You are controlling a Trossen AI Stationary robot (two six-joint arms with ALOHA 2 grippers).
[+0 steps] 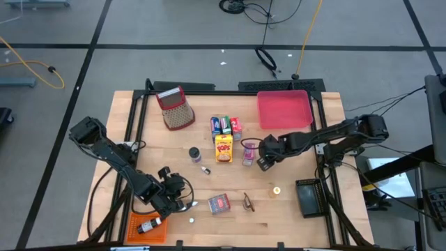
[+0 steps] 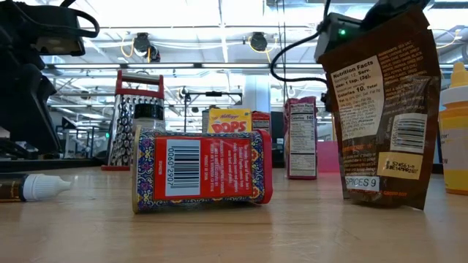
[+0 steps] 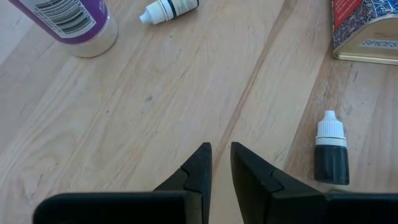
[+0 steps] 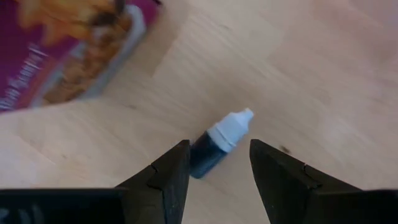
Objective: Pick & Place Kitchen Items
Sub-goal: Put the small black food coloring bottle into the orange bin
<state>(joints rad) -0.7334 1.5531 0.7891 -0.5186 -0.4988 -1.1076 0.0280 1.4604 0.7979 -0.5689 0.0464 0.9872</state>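
My right gripper (image 4: 217, 144) points down, open, over a small dark bottle (image 4: 214, 144) with a white cap. The bottle lies on its side on the table between the two fingers; I see no touch. In the high view this gripper (image 1: 263, 164) is beside the pink packet (image 1: 249, 152) and the yellow cereal box (image 1: 223, 148). My left gripper (image 3: 221, 148) hovers over bare wood at the near left (image 1: 182, 203), its fingers a narrow gap apart with nothing between. Beside it lie another small dark bottle (image 3: 329, 155) and the red box (image 1: 219, 203).
A red-topped grater (image 1: 178, 108) and a pink tray (image 1: 284, 109) sit at the far side. An orange tray (image 1: 146, 224) lies near left, a black tray (image 1: 308, 196) near right. Packets (image 1: 223, 125), a purple-labelled jar (image 3: 68, 22), a brown packet (image 2: 384, 109) and a small bottle (image 1: 205, 169) are around mid-table.
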